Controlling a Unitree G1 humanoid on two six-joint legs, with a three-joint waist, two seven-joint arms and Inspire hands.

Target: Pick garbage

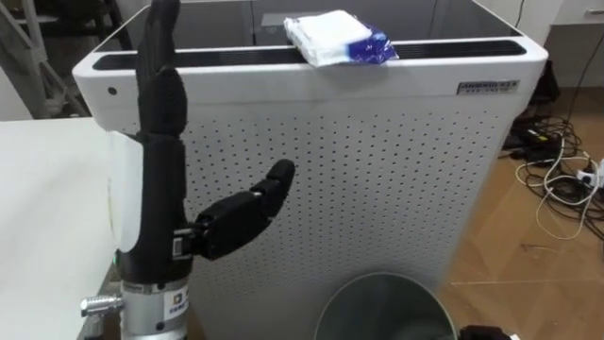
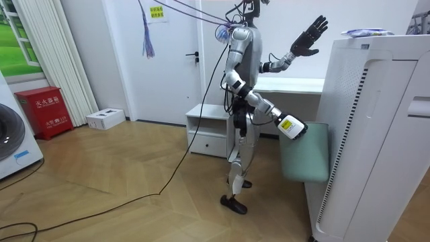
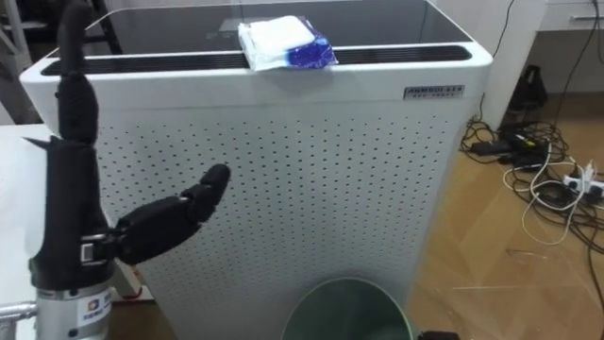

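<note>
- On top of the white air unit (image 1: 377, 189), near its front edge, lies the garbage: one crumpled white-and-blue packet (image 1: 335, 40). Neither hand touches it.
- Left hand (image 1: 160, 179): upright in front of the unit's perforated face, to the left of the packet and well apart from it. Its fingers are straight and together, its thumb is spread outward, and it holds nothing.
- Right hand (image 2: 300, 129): low, at the upper edge of the bin in the room view. It is nearly closed.
- Bin (image 1: 379, 278): open mouth facing up, in front of the unit's face and below the packet.
- Risk, push-away: the top panel looks smooth. We judge that a straight-fingered approach from the front could slide the packet backward out of reach before any grip forms.
- Risk, slip: the packet looks thin, limp and glossy. A shallow pinch may close on one loose fold and let it fall.
- Risk, collision: the left hand is near the unit's face. A lift without clearance could strike the front rim.
- Risk, missed drop: a packet knocked off toward the right would land on the floor among the cables (image 1: 557, 179), not in the bin.
- Count: one packet, one air unit, one bin, one white surface (image 1: 47, 208) at the left, two hands. The cables are tangled, so we cannot count them.
</note>
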